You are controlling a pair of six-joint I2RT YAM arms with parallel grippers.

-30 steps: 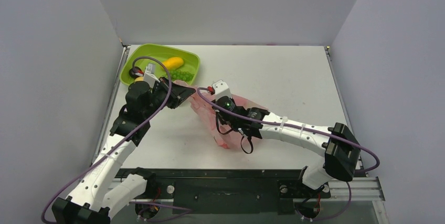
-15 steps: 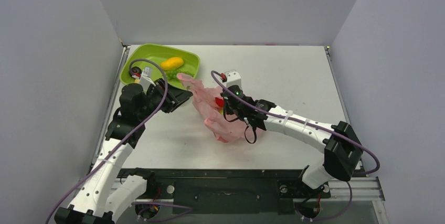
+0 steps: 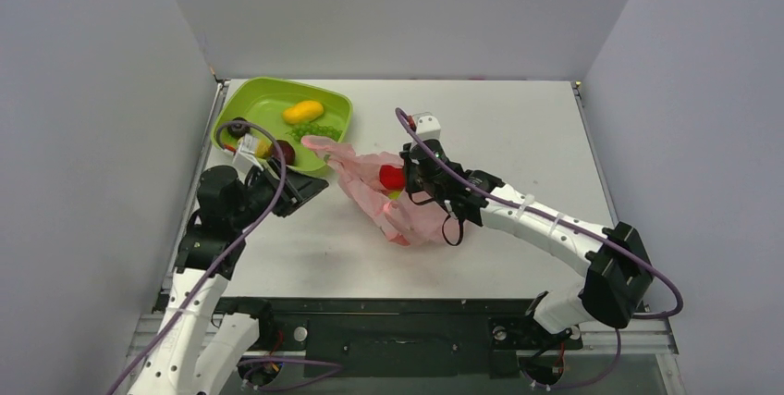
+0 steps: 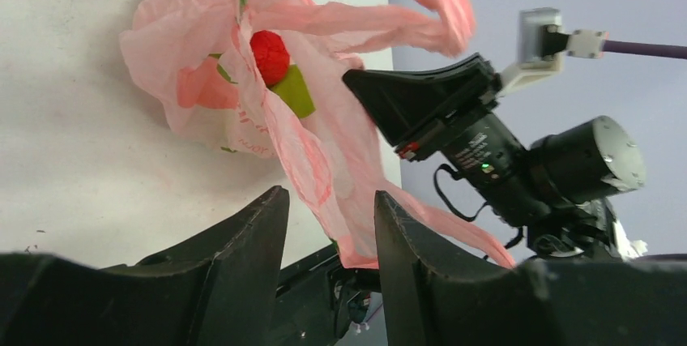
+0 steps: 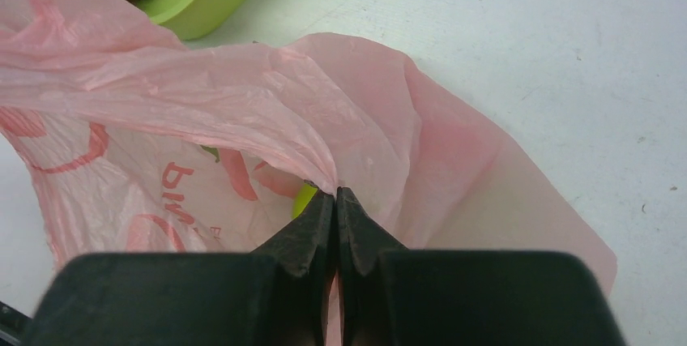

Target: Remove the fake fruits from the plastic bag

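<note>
Right gripper (image 5: 334,196): closed tight; a fold of the bag (image 5: 202,103) is pinched.
Left gripper (image 4: 330,200): half open; nothing is held.
Risk: the bag may be torn if pulled hard, and the strawberry (image 4: 270,56) left trapped.

One each: bag (image 3: 407,219), tray (image 3: 268,99), strawberry (image 3: 392,178), green apple (image 4: 293,91), dark-red apple (image 3: 287,151), plum (image 3: 238,127), lemon (image 3: 263,147), mango (image 3: 303,112), grape bunch (image 3: 320,129)
</note>
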